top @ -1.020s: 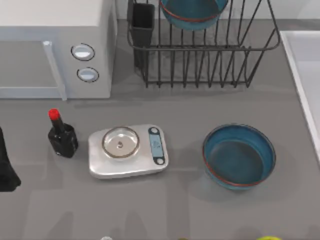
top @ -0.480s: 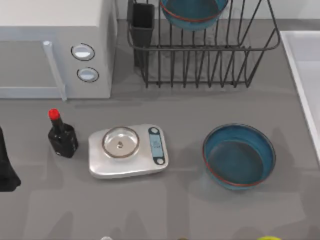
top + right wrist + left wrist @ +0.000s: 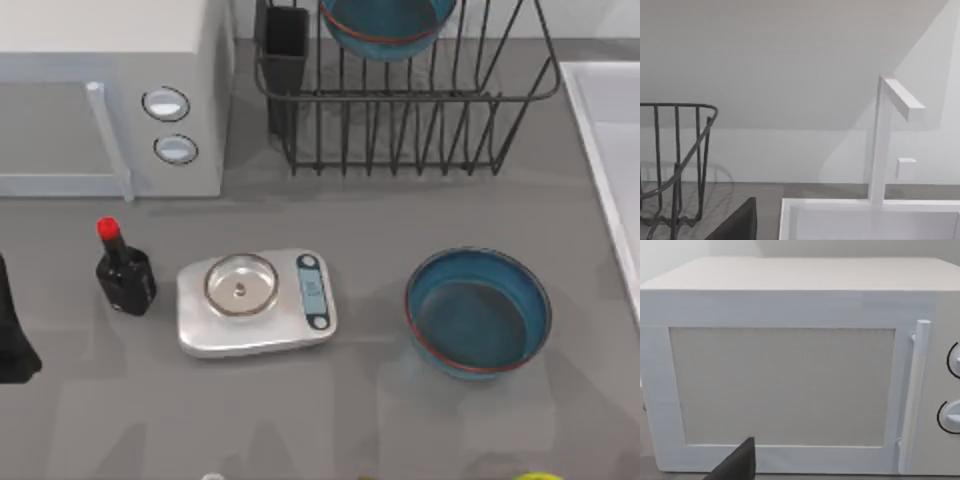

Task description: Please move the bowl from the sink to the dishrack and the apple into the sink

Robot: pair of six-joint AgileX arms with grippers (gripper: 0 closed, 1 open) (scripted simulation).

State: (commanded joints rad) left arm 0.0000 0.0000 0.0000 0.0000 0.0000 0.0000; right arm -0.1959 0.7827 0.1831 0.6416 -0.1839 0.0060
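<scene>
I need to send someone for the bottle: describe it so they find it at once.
Start at the big white microwave box at the table's left. In front of it, left of the silver kitchen scale, stands a small black bottle. Its bright red cap sets it apart.

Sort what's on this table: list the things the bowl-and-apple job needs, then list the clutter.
Job: bowl already in the dishrack; sink at the table's right.

Clutter: second bowl on the table, scale, red-capped bottle, microwave.
</scene>
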